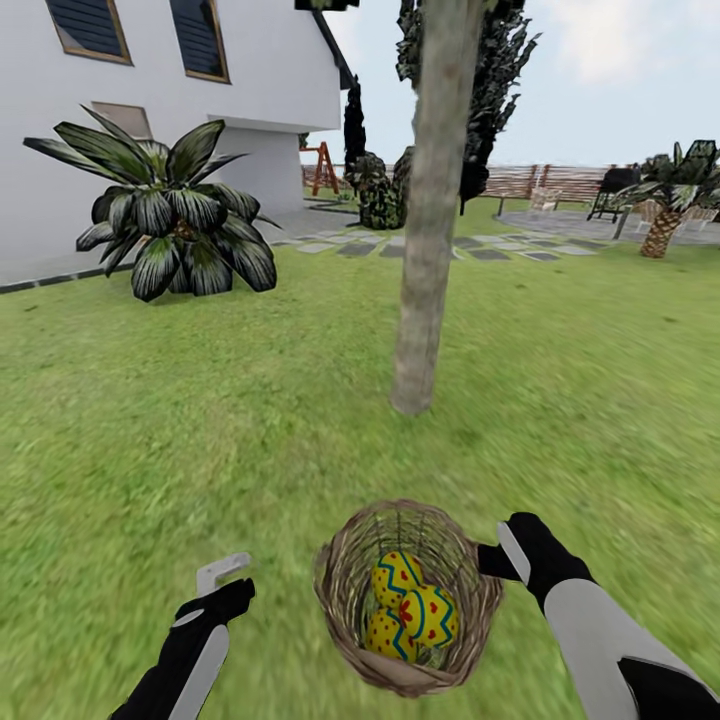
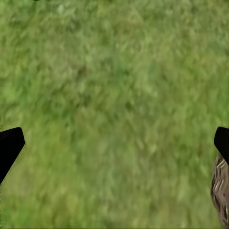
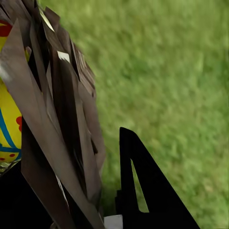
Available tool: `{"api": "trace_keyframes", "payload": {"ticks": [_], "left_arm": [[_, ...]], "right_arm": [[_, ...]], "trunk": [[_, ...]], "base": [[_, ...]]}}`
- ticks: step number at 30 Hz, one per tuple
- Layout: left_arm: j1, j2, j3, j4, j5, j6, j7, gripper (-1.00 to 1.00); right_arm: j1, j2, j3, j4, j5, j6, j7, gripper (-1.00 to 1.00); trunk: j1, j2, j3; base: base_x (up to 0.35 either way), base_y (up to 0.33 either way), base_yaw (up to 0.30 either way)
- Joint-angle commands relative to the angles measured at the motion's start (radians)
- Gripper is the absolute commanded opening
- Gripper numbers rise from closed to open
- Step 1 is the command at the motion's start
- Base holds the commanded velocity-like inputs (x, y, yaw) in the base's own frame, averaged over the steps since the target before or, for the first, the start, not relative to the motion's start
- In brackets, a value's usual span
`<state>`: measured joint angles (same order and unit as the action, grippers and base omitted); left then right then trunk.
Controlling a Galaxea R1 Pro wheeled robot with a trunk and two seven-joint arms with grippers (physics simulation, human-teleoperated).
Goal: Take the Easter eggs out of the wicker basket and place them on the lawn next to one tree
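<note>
Head view showed the right gripper pinching the rim of the brown woven wicker basket at lower centre, the left gripper spread wide over grass. All three yellow zigzag-painted eggs lay inside; none sat by the grey-brown tree trunk beyond.

Head view: high, looking forward and down past the round brown woven wicker basket toward the grey-brown tree trunk beyond it. Left wrist view: close above green lawn, basket edge just in frame. Right wrist view: pressed against the basket wall, lawn beside it.
</note>
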<state>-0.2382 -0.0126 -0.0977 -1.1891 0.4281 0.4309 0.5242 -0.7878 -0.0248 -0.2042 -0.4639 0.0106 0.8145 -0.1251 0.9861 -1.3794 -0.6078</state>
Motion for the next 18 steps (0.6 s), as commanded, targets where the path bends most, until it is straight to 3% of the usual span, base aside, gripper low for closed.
{"api": "trace_keyframes", "payload": {"ticks": [1,7,18], "left_arm": [[-0.001,0.000,-0.002,-0.001,0.009,0.002,0.009,1.00],[0.000,0.000,-0.002,-0.002,0.010,0.002,0.007,1.00],[0.000,0.000,-0.002,-0.002,0.011,0.002,0.008,1.00]], "right_arm": [[-0.001,0.001,-0.006,-0.002,-0.014,0.003,-0.002,-1.00],[-0.001,0.006,0.002,-0.002,-0.014,0.003,-0.002,-1.00],[-0.001,0.008,0.004,-0.002,-0.014,0.003,-0.002,-1.00]], "trunk": [[0.001,-0.001,-0.002],[0.001,-0.001,-0.009],[0.001,-0.001,-0.009]], "base": [[0.316,0.126,0.156],[0.316,0.126,0.143],[0.317,0.125,0.022]]}}
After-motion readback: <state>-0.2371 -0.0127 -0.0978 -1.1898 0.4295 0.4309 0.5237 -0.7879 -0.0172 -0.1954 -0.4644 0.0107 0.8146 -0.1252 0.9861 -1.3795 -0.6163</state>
